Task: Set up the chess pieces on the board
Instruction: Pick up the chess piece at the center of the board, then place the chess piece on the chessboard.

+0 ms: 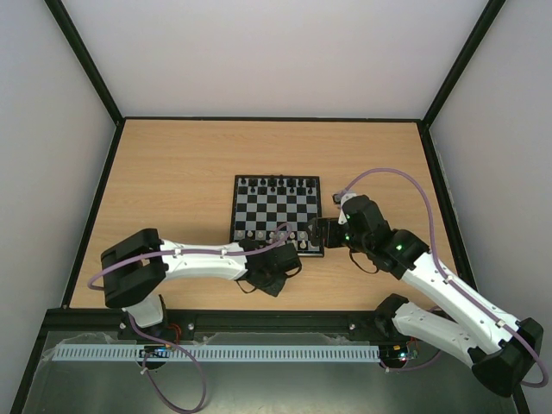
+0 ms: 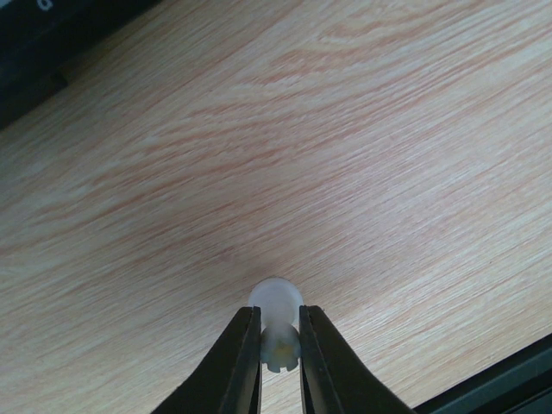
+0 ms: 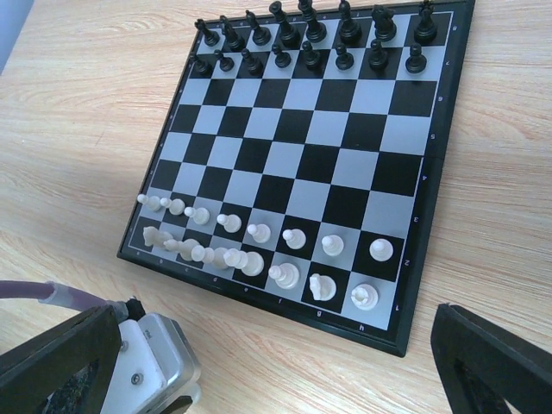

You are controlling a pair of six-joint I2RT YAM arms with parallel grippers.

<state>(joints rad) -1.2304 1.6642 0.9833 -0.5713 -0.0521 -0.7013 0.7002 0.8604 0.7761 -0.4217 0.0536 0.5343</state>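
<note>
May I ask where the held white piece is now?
In the left wrist view, the white piece is pinched in the left tool over wooden table, by the board's near edge.

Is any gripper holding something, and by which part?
The left gripper pinches a white chess piece by its notched end. The right gripper is open, empty.

left end effector (image 2: 280,321) — clamped on white piece (image 2: 274,297) | wooden table (image 2: 345,129) beneath
</note>
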